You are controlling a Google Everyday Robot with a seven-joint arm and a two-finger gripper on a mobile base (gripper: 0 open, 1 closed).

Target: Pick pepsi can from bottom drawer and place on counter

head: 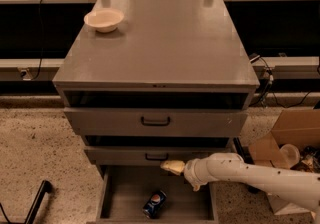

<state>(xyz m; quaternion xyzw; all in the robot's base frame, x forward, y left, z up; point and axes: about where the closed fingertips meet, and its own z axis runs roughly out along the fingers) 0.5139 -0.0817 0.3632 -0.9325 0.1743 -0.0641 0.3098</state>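
Now the gripper (172, 166) hangs just in front of the middle drawer (125, 155), above the open bottom drawer (125, 188). It is open. The pepsi can (155, 203) seems to lie tipped on the drawer floor, below and a bit left. The gripper should go down slowly and close around the can's middle, so it does not roll.

You have one view only: high, in front of cabinet (200, 123), tilted down over counter (165, 43), mid-range. Bottom drawer (125, 193) sits at 6 o'clock edge. Gripper (172, 166) reaches in from 4 o'clock, above it.
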